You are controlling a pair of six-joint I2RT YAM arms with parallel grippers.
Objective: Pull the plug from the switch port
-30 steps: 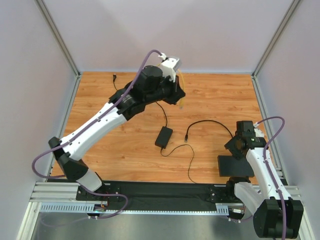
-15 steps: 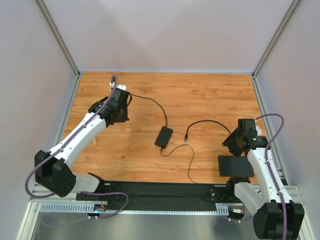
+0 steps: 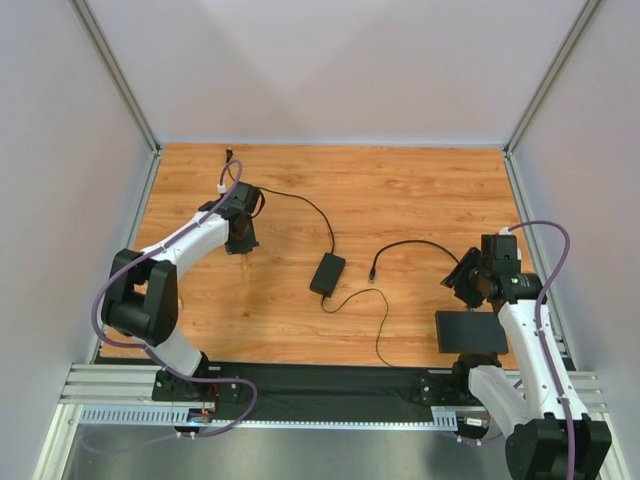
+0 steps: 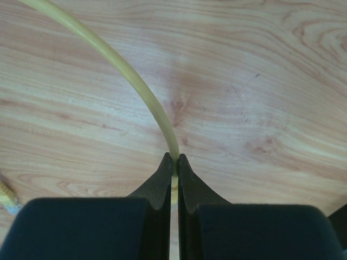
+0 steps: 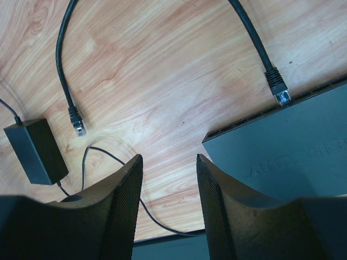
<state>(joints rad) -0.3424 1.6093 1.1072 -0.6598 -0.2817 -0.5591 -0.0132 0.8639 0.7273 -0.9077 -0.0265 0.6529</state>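
The switch (image 5: 293, 146) is a flat black slab at the table's near right (image 3: 470, 333). A black plug (image 5: 277, 86) on a black cable (image 3: 420, 243) meets the switch's port edge with its clear tip. The cable's other plug (image 5: 79, 126) lies loose on the wood. My right gripper (image 5: 168, 160) hovers open just left of the switch, above its far edge (image 3: 466, 281), holding nothing. My left gripper (image 4: 173, 158) is shut on a yellow cable (image 4: 130, 73) at the table's left (image 3: 243, 243).
A small black adapter brick (image 3: 327, 272) lies mid-table, with thin black cables running to the back left (image 3: 228, 155) and toward the near edge (image 3: 382, 330). A yellow plug end (image 4: 6, 196) lies at the left wrist view's lower left. Grey walls enclose the wooden table.
The left arm swung from the far middle back to the left and folded in, carrying the yellow cable. The right gripper shifted slightly farther back and up.
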